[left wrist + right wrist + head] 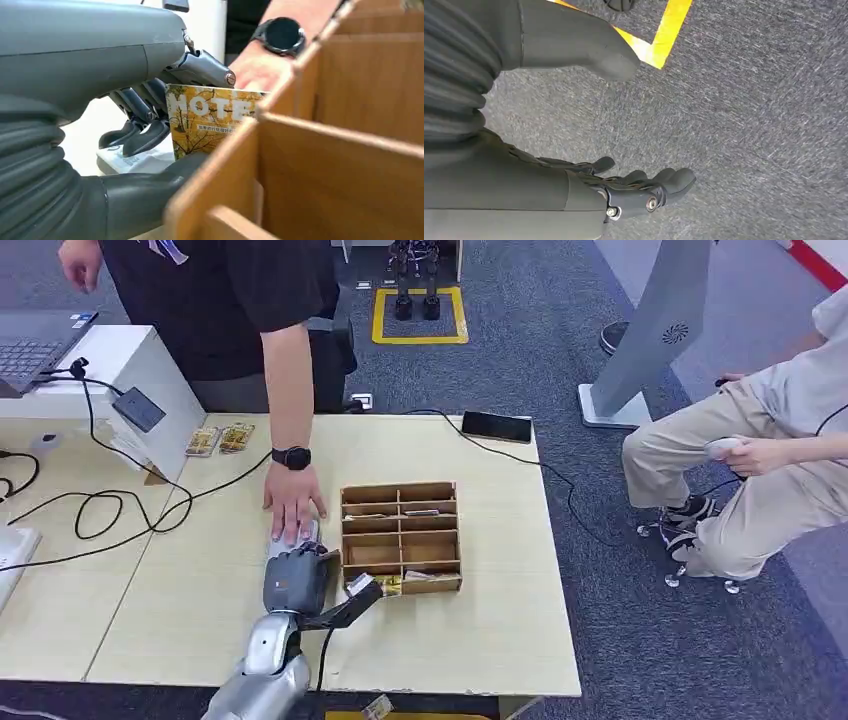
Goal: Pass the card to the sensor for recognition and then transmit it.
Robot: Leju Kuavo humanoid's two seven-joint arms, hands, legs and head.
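The left hand, a grey many-fingered unit on a silver arm, sits around the middle of the pale wooden table, just beside the 9 o'clock side of the compartmented brown wooden organiser box. In the left wrist view its thumb and dark fingers close around a yellow card printed with autumn foliage and white lettering, pinching it upright beside the box wall. Judgement: the pick-up step is in hand, with the card gripped but not yet carried toward the sensor

The right hand hangs over grey carpet, fingers loosely apart, holding nothing

At 12 o'clock from the left hand, touching or almost touching it, a person's hand with a black wristwatch rests on the table over a pale flat object, probably the sensor

Farther out, at 10 o'clock, a small dark square box is mounted on the slanted face of a white stand. A black cable loops across the table between it and the hand

Next move, as judged: lift the card clear of the box, draw back down and to the left, and present the card at the near end of the pale object under the person's hand. Risk: the card could slip in the pinch, or the arm could snag the cable
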